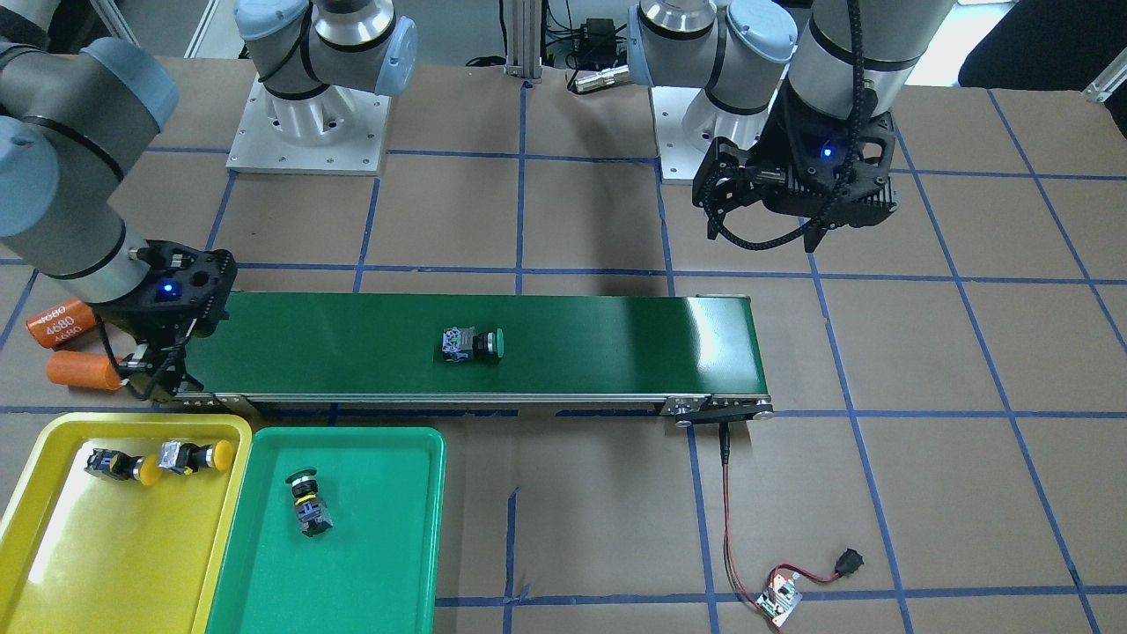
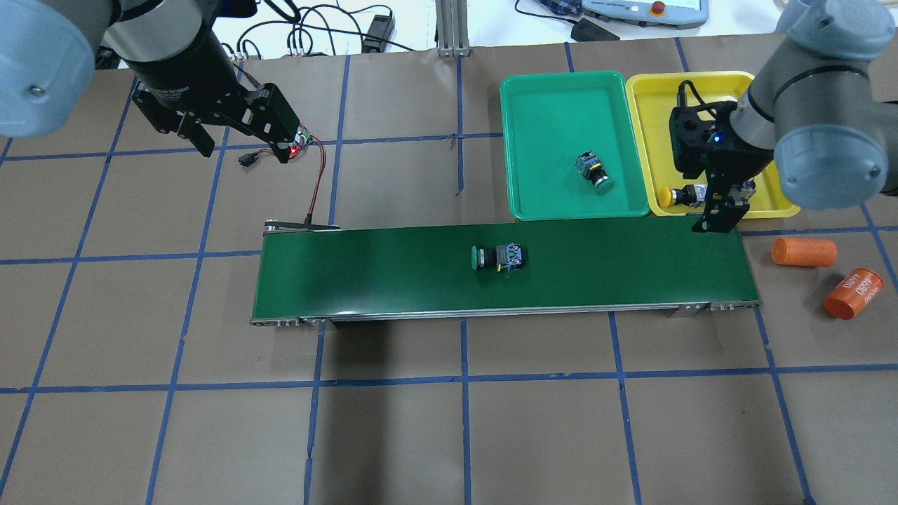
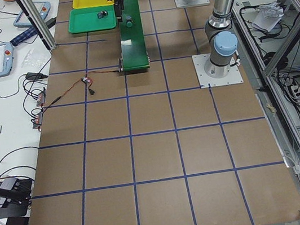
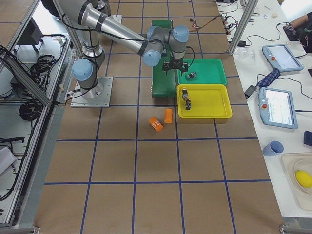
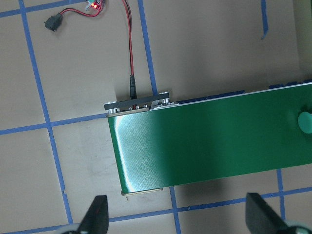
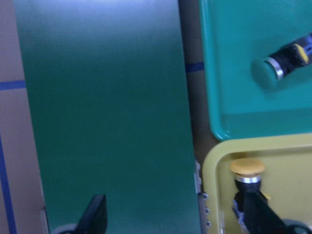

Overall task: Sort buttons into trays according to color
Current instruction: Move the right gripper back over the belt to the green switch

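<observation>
A green button lies on its side mid-belt, also seen as green button. Another green button rests in the green tray. Two yellow buttons lie in the yellow tray. My right gripper hangs open and empty over the belt's end beside the yellow tray; its wrist view shows a yellow button near one finger. My left gripper is open and empty, above the table beyond the belt's other end.
The dark-green conveyor belt runs across the table's middle. Two orange cylinders lie past its right end. A small circuit board with a red-and-black wire connects to the belt's left end.
</observation>
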`<control>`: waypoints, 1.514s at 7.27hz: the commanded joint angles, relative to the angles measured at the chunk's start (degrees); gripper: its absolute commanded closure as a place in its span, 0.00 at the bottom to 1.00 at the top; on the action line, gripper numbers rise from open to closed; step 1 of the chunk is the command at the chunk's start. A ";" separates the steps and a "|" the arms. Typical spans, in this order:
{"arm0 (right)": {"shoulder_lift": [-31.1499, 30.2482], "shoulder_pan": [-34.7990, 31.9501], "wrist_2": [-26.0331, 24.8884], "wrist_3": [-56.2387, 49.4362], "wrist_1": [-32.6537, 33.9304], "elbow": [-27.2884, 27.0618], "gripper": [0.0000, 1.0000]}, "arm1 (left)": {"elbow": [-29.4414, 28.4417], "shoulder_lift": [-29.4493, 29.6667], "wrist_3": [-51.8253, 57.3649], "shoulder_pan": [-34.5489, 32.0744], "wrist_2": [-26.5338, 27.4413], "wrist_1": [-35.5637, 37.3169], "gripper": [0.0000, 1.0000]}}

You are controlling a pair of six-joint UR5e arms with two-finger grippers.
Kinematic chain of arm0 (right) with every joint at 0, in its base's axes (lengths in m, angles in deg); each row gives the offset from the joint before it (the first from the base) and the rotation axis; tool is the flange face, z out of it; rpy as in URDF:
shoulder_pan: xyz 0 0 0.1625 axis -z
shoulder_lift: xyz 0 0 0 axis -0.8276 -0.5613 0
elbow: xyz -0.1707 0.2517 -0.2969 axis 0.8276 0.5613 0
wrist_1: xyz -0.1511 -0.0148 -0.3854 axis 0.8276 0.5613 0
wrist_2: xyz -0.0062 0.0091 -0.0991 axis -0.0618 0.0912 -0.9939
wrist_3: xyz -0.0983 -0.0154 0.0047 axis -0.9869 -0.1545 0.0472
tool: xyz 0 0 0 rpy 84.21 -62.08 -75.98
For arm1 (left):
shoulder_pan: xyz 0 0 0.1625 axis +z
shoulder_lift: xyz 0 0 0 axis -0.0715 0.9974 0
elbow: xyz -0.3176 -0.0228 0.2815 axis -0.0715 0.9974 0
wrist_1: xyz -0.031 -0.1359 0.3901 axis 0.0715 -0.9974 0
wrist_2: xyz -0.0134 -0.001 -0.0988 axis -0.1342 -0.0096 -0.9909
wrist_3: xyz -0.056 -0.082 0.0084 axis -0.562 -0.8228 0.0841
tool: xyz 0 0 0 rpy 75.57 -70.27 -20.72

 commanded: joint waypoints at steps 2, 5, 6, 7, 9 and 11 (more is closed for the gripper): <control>-0.70 -5.00 -0.10 2.92 7.56 -8.28 0.01 | -0.36 0.35 -0.09 0.08 -0.23 -0.02 0.00; -0.96 -6.33 0.07 4.07 10.22 -10.13 0.01 | -0.28 0.36 -0.09 0.08 -0.32 0.06 0.00; -1.04 -6.78 -0.10 4.24 11.18 -10.14 0.01 | -0.28 0.53 -0.09 0.08 -0.40 0.06 0.00; -1.30 -6.95 -0.19 4.24 11.19 -10.14 0.01 | -0.28 0.53 -0.01 0.08 -0.40 0.06 0.00; -1.22 -6.96 -0.10 4.24 11.19 -10.14 0.00 | 0.33 0.01 -0.09 -0.01 -0.49 0.15 0.00; -0.96 -6.96 -0.19 4.24 11.19 -10.14 0.00 | 0.51 -0.61 -0.79 -0.01 -0.23 -0.11 0.00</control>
